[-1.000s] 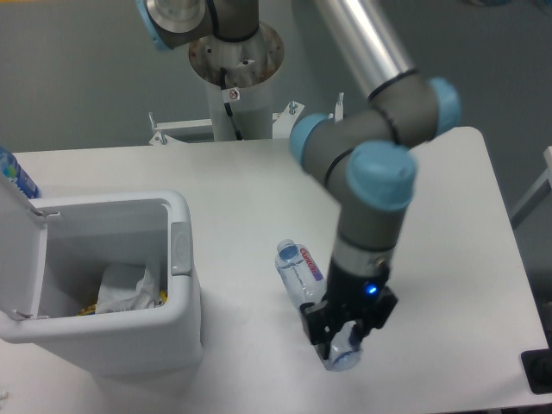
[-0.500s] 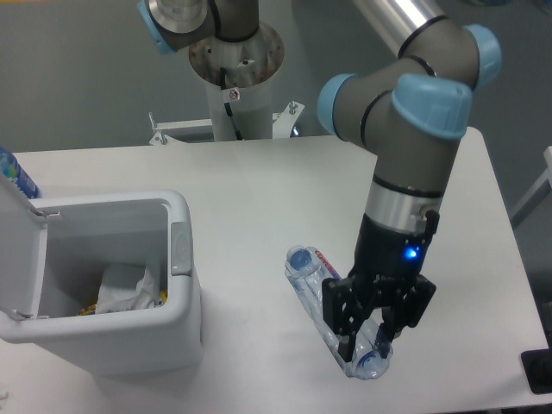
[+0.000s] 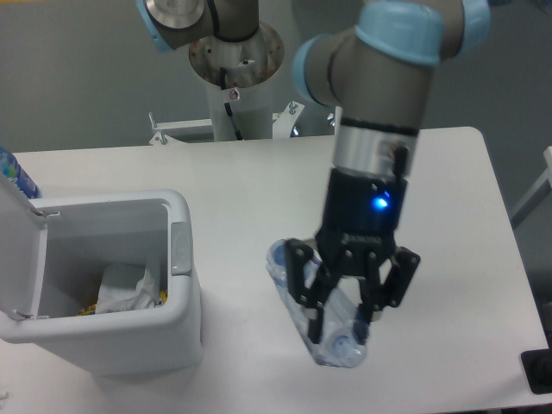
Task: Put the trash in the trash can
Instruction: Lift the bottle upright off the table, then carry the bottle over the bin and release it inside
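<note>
One white table [image 3: 233, 185] against grey wall, gripper [image 3: 342, 315] clamped around clear bottle [image 3: 302, 302].

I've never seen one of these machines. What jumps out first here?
The big grey and blue arm fills the middle, its tool closed around a clear plastic bottle near the table's front edge. At left stands a white trash can, lid open, with a crumpled wrapper inside.
</note>
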Available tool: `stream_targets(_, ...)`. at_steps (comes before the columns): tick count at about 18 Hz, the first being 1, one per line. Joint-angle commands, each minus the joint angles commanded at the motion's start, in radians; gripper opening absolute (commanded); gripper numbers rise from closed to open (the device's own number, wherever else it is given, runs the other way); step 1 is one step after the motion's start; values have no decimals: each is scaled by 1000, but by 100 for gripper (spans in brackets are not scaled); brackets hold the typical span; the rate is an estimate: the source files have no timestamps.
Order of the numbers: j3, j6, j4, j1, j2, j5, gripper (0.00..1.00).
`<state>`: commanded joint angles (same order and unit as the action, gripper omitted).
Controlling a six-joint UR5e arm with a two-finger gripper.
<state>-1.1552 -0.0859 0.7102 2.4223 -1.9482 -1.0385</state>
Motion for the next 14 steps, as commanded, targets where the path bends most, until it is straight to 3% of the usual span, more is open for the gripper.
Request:
stream_targets(7,20,-2,-2,-87,52,0,54)
stream_targets(14,-58,-6,-2,-226,60,-3,54)
